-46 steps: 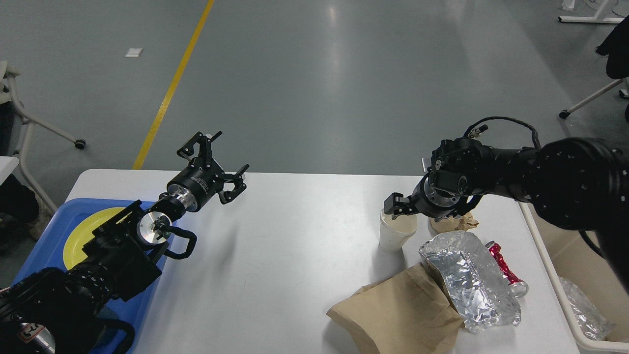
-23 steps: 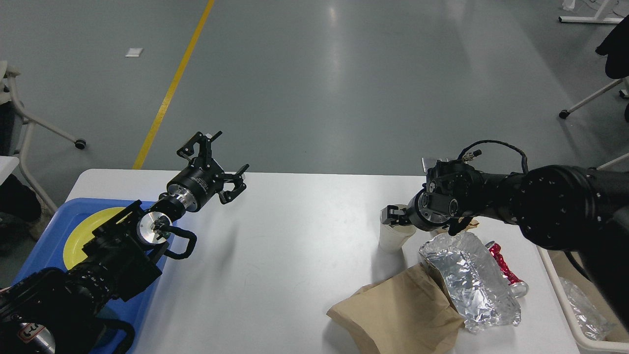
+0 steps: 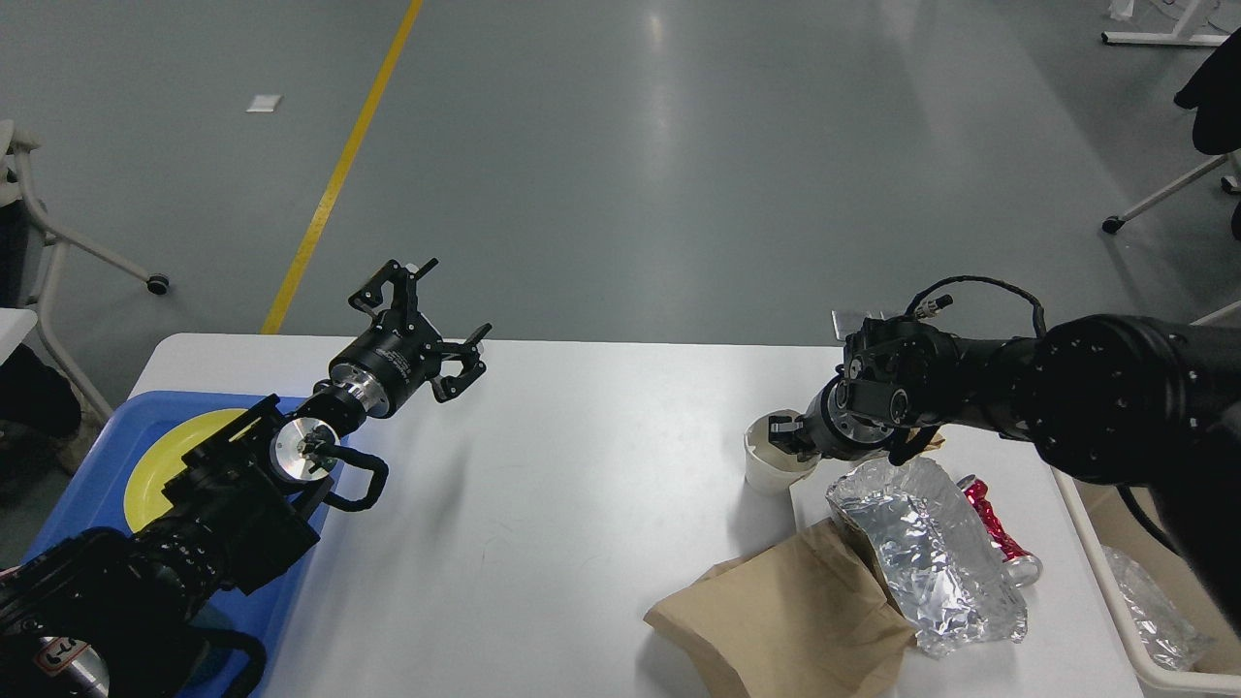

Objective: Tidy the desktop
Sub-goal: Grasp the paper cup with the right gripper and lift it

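The white desktop (image 3: 582, 456) carries litter on its right side. My right gripper (image 3: 787, 432) reaches in from the right and is closed on the rim of a white paper cup (image 3: 768, 469), one finger inside it. The cup leans a little to the left. A crumpled foil sheet (image 3: 926, 553), a flat brown paper bag (image 3: 785, 611), a crushed red can (image 3: 999, 528) and a scrap of brown paper (image 3: 926, 443) lie beside and in front of the cup. My left gripper (image 3: 441, 305) is open and empty, held above the desktop's far left part.
A blue tray (image 3: 68, 504) with a yellow plate (image 3: 165, 460) sits at the left edge, partly under my left arm. A beige bin (image 3: 1154, 543) holding clear plastic stands off the right edge. Chair legs stand on the floor beyond.
My right gripper came down from above the cup onto its rim and closed there. The cup has shifted slightly left and tilted. My left arm has not moved.
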